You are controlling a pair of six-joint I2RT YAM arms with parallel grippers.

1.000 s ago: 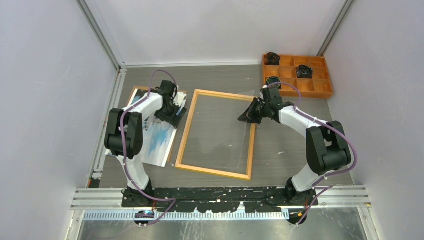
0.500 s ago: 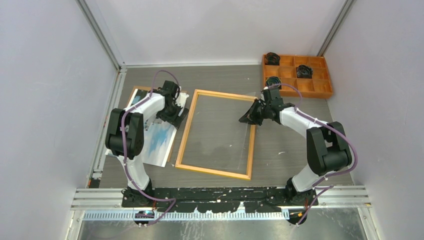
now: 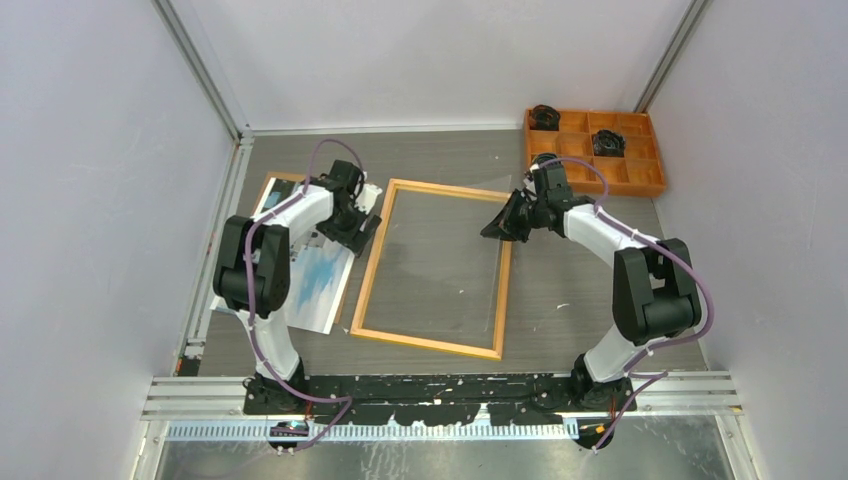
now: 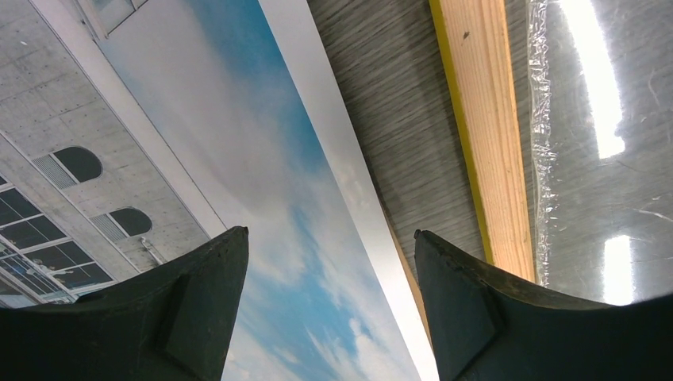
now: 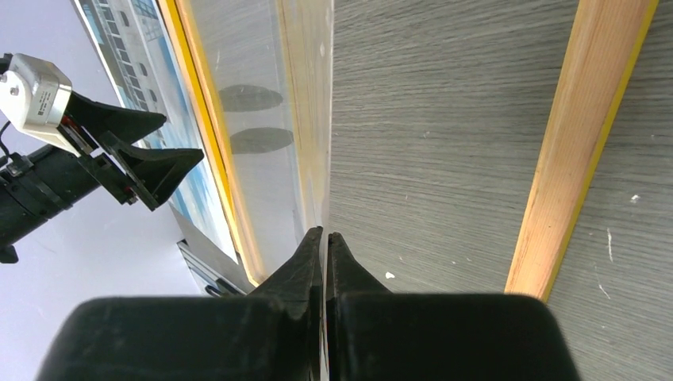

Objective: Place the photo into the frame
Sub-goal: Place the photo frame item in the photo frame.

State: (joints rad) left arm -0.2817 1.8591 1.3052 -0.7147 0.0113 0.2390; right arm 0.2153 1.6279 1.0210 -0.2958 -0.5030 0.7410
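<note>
Two grippers are seen over the grey table (image 3: 545,320). Left of centre in the overhead view, the photo (image 3: 318,280) is laid flat, picture side up, just beside the frame (image 3: 367,278). The left gripper (image 3: 357,228) is held over the photo's right edge, its fingers spread apart with nothing between them. In the middle, the frame is laid wood side up. At its upper right corner, the right gripper (image 3: 499,226) is pinched together on the edge of the clear sheet (image 3: 445,270) spread inside the frame. An orange tray (image 3: 640,187) is set at upper right.
</note>
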